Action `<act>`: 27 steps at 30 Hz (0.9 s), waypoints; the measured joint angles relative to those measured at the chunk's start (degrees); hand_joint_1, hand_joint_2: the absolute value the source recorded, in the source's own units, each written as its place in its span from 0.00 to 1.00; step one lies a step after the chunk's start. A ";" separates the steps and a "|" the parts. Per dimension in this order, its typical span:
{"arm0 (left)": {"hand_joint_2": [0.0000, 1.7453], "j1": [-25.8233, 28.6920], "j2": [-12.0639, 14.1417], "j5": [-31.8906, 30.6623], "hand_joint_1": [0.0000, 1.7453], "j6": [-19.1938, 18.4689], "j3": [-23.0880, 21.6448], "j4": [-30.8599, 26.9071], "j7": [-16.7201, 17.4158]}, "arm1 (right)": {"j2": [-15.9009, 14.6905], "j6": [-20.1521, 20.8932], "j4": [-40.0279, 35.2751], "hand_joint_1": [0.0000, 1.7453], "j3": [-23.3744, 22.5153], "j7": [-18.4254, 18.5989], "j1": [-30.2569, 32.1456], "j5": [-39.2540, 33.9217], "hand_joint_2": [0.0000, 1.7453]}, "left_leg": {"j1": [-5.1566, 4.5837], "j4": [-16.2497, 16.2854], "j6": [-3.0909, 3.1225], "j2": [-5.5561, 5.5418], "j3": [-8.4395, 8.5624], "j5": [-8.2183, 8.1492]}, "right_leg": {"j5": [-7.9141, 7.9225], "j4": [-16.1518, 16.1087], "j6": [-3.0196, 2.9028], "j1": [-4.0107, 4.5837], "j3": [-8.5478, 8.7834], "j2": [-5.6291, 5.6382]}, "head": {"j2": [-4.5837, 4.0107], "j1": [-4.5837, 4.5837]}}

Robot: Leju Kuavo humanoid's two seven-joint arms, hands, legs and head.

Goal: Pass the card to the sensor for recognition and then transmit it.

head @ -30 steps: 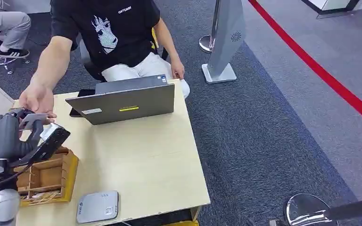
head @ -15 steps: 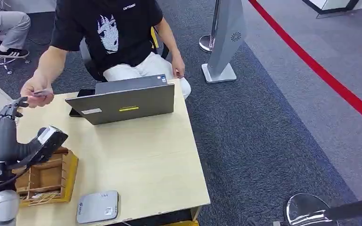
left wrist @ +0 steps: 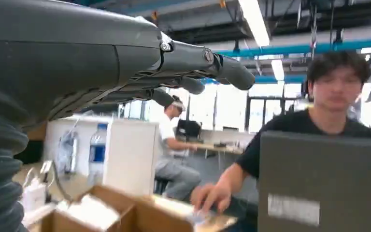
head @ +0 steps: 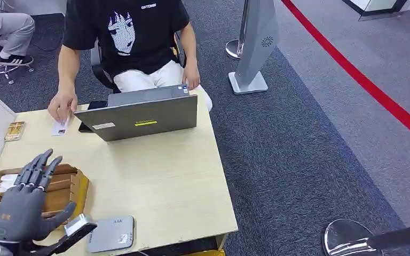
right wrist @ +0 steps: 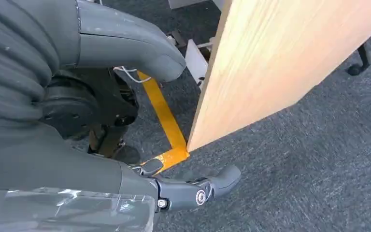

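1. The table [head: 165,181] is pale wood and it carries nearly everything here. Dark carpet lies all around it.
2. A person [head: 133,42] in a black shirt sits on a chair at the far edge of the table.
3. A grey laptop [head: 144,114] stands open at the far edge, its lid back facing the robot.
4. A brown box [head: 66,186] with little sections sits at the left edge of the table, near the front.
5. The robot's left hand [head: 24,205] is above the front left corner, over the brown box. Its fingers are straight and spread out, and it holds nothing.
6. The robot's right hand [right wrist: 101,159] hangs below the table edge, next to the carpet. Its fingers are loose and a bit bent, with nothing in them.
7. The grey sensor [head: 110,233] lies flat at the front edge, just beside the brown box.
8. The person's hand [head: 63,104] rests at the far left part of the table, beside the laptop.
9. The white card [head: 60,127] lies flat on the table under that person's fingers, well apart from the sensor.
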 joint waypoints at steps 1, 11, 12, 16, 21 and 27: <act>1.00 0.83 0.63 0.28 0.00 0.04 -0.31 0.00 0.50 | 0.02 0.02 -0.15 0.00 -0.02 0.07 0.07 -0.02 1.00 | 0.00 0.00 0.00 0.00 0.00 0.00 | 0.00 0.00 0.00 0.00 -0.01 0.00 | 0.00 0.00; 1.00 6.32 5.92 -2.50 0.00 2.71 -2.91 3.72 7.36 | 0.00 0.31 -1.22 0.00 -0.35 0.33 0.13 0.11 1.00 | 0.00 0.00 0.00 -0.03 -0.04 0.00 | -0.01 0.00 0.01 0.00 -0.02 -0.04 | 0.00 0.02; 1.00 6.35 5.94 -2.58 0.00 2.80 -2.91 4.20 7.43 | 0.00 0.35 -1.27 0.00 -0.35 0.33 0.14 0.11 1.00 | 0.00 0.00 0.00 -0.03 -0.04 0.00 | 0.00 0.00 0.01 0.00 0.00 -0.04 | 0.00 0.02; 1.00 6.32 5.96 -3.22 0.00 2.73 -2.91 6.08 7.52 | 0.02 0.70 -1.35 0.00 -0.35 0.33 0.14 0.11 1.00 | 0.00 0.00 0.00 -0.03 -0.04 0.00 | 0.00 0.00 0.01 0.00 0.01 -0.04 | 0.00 0.00; 1.00 6.01 5.85 -3.98 0.00 2.45 -2.86 7.67 7.47 | 0.02 1.03 -1.35 0.00 -0.35 0.33 0.08 0.37 1.00 | 0.00 0.00 0.00 -0.03 -0.03 0.00 | 0.00 0.00 0.01 0.00 0.00 -0.05 | 0.00 0.00; 1.00 4.48 5.20 -6.32 0.00 1.57 -2.14 11.03 6.77 | 0.00 1.88 -0.92 0.00 -0.52 0.06 -0.63 1.64 1.00 | 0.01 0.00 0.00 -0.02 -0.02 0.01 | 0.00 0.00 0.01 0.00 0.01 -0.04 | 0.00 0.00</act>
